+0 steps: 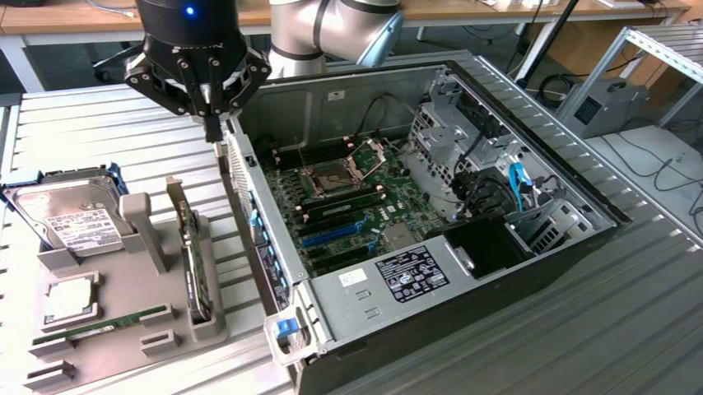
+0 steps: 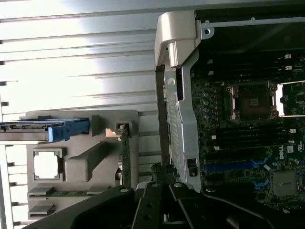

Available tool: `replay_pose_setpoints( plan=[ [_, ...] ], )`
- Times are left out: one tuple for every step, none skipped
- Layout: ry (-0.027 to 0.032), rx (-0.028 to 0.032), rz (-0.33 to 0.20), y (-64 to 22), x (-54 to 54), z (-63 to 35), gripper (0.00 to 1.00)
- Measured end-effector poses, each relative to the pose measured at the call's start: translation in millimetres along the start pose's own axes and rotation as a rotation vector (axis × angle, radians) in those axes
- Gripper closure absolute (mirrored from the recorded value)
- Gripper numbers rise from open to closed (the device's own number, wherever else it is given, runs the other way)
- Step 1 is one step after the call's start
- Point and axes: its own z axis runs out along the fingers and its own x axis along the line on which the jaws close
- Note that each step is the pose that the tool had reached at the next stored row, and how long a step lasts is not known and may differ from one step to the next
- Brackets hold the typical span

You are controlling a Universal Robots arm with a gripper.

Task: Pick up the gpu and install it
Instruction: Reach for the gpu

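Note:
The gpu (image 1: pixel 193 265) stands on edge in a slot of the grey holder (image 1: pixel 132 329), its silver bracket end pointing up at the far side. In the wrist view the gpu (image 2: pixel 126 160) shows as a thin edge in the holder (image 2: pixel 81 164). My gripper (image 1: pixel 211 125) hangs above the rear wall of the open computer case (image 1: pixel 275 247), up and away from the gpu, fingers shut with nothing between them. The gripper (image 2: pixel 161 177) also shows in the wrist view, its dark fingers over the case wall. The motherboard (image 1: pixel 351 206) lies exposed with blue card slots (image 1: pixel 329 235).
The holder also carries a silver hard drive (image 1: pixel 68 220) in a blue frame, a processor chip (image 1: pixel 71 301) and a green memory stick (image 1: pixel 104 322). Drive cages and cables (image 1: pixel 483 164) fill the case's far side. The ribbed metal table (image 1: pixel 549 329) surrounds everything.

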Motion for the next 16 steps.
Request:
replay_pose_setpoints(
  plan=[
    [0.0,0.0,0.0,0.0,0.3,0.0,0.89],
    [0.0,0.0,0.0,-0.1,0.6,0.1,0.89],
    [0.0,0.0,0.0,-0.1,1.0,0.1,0.89],
    [0.0,0.0001,0.0,-0.1,1.2,0.1,0.89],
    [0.0,0.0001,0.0,-0.1,1.6,0.1,0.89],
    [0.0,0.0,0.0,-0.2,2.3,0.2,0.89],
    [0.0,0.0001,0.0,-0.2,2.7,0.3,0.89],
    [0.0,0.0,0.0,-0.3,3.0,0.3,0.89],
    [0.0,0.0,0.0,-0.3,3.3,0.4,0.89],
    [0.0001,0.0,0.0,-0.3,3.5,0.4,0.89],
    [0.0,0.0001,0.0,-0.3,3.8,0.4,0.89],
    [0.0001,0.0,0.0,-0.3,4.0,0.5,0.89],
    [0.0,0.0001,0.0,-0.4,4.3,0.5,0.89],
    [0.0,0.0001,0.0,-0.4,4.5,0.6,0.89],
    [0.0,0.0001,0.0,-0.4,4.7,0.6,0.89],
    [0.0001,0.0001,0.0,-0.4,4.9,0.7,0.89]
  ],
)
